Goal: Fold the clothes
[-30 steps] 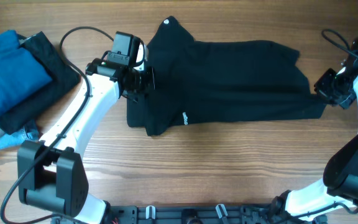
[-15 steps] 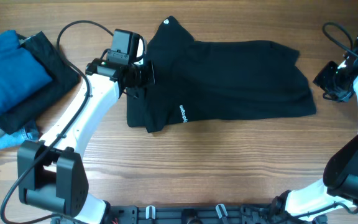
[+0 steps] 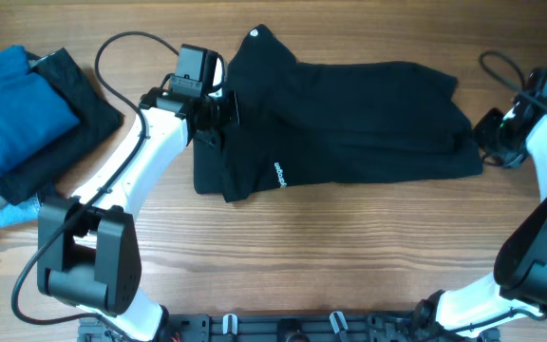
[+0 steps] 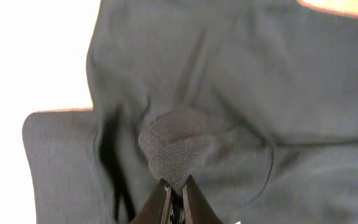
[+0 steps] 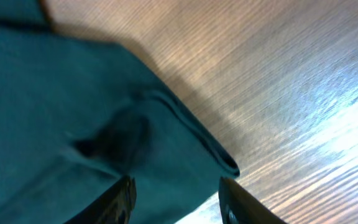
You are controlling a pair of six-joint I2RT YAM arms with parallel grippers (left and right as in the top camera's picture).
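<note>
Right gripper (image 5: 176, 186) has let go, jaws apart over the hem at frame right.
Left gripper (image 4: 174, 194) pinches the clothes (image 3: 349, 114); best carry the fold across evenly.

Right gripper (image 5: 176, 202) hovering over clothes (image 5: 55, 106), jaws standing apart, fabric showing between them. Hemmed corner lying flat on wooden table (image 5: 278, 81). Glare streaking across wood.
</note>
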